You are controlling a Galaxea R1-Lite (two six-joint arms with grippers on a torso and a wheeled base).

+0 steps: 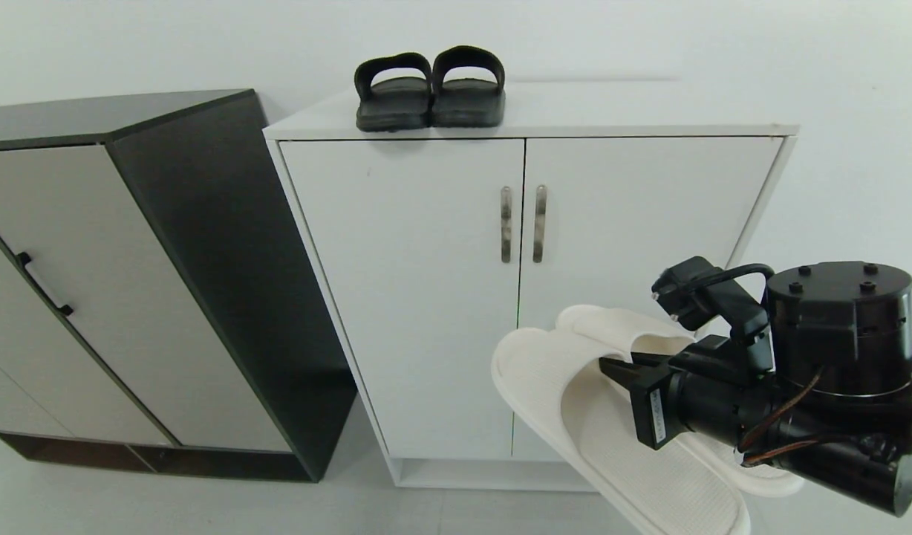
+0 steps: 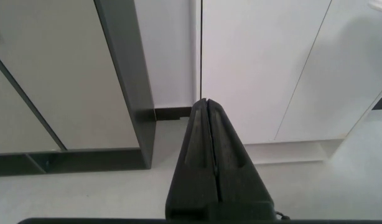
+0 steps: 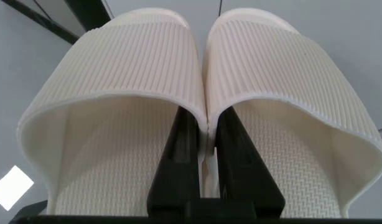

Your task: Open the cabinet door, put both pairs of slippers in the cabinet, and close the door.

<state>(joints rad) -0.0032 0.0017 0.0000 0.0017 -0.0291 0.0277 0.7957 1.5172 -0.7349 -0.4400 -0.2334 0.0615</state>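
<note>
Pinching 2 white slippers [image 1: 552, 379] by inner edges, right gripper [image 1: 610, 367] may drop 1 if jolted; left gripper [image 2: 205, 107] closed, empty.

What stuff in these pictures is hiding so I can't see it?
- Head view: the inside of the white cabinet, behind its shut doors.
- Head view: the heels of the white slippers, partly covered by the right arm, one cut off by the bottom edge.
- Right wrist view: the tips of the right pincer, tucked under the slipper straps.
</note>
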